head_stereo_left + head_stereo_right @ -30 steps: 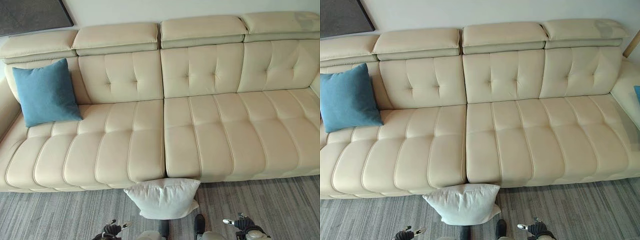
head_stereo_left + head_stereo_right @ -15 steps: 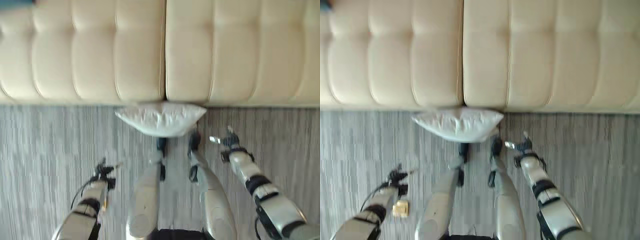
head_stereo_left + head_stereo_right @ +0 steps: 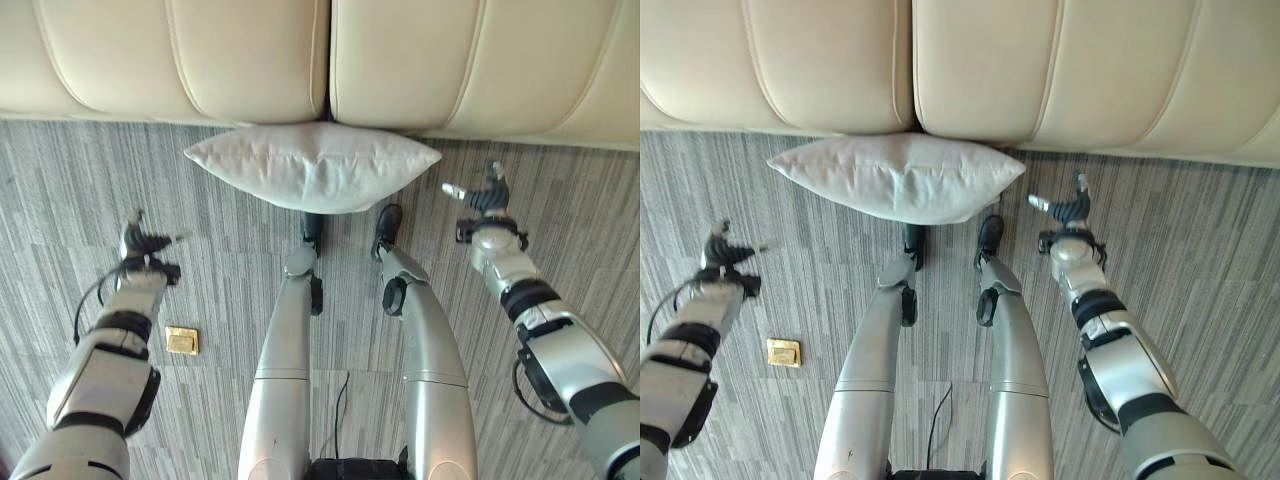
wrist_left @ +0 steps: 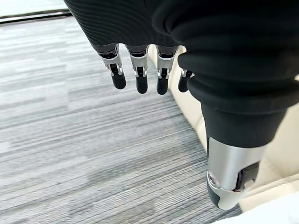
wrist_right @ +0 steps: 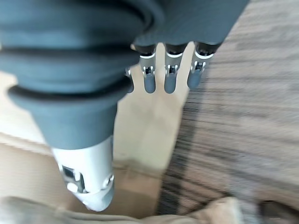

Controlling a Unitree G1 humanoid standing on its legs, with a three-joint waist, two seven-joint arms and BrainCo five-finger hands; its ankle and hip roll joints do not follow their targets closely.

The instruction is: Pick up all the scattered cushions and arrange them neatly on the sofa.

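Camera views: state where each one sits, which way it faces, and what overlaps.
Left eye view: on the head, looking down at the white cushion lying on the floor against the sofa; both arms show, left robot hand and right robot hand apart from the cushion.
Right eye view: beside it, same scene slightly offset, with a small gold object on the carpet.
Left wrist view: along straight fingers toward carpet and sofa base.
Right wrist view: along its fingers toward the sofa front.
Shared: sofa and carpet.

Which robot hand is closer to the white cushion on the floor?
Right. The right hand hovers just beside the white cushion; the left hand hangs farther off, lower on the other side.
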